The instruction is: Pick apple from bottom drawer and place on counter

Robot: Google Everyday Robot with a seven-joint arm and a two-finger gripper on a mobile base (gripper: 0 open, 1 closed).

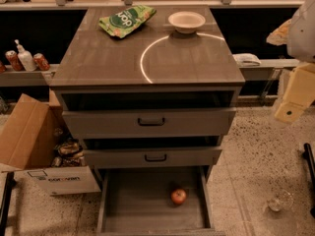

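Note:
The apple (178,196), small and red, lies on the floor of the open bottom drawer (133,208), right of the middle and towards the back. Above it are two shallower grey drawers with black handles, both pulled partly out. The counter (108,58) is the grey-brown cabinet top with a white arc on it. My gripper (291,106) shows as a pale yellowish block at the right edge, hanging beside the cabinet higher than its top, well above and to the right of the apple. Nothing is seen in it.
A white bowl (186,21) and a green snack bag (126,19) sit at the back of the counter. An open cardboard box (29,141) stands on the floor to the left. A clear glass (279,200) lies on the floor to the right. Cans (41,61) stand on a left shelf.

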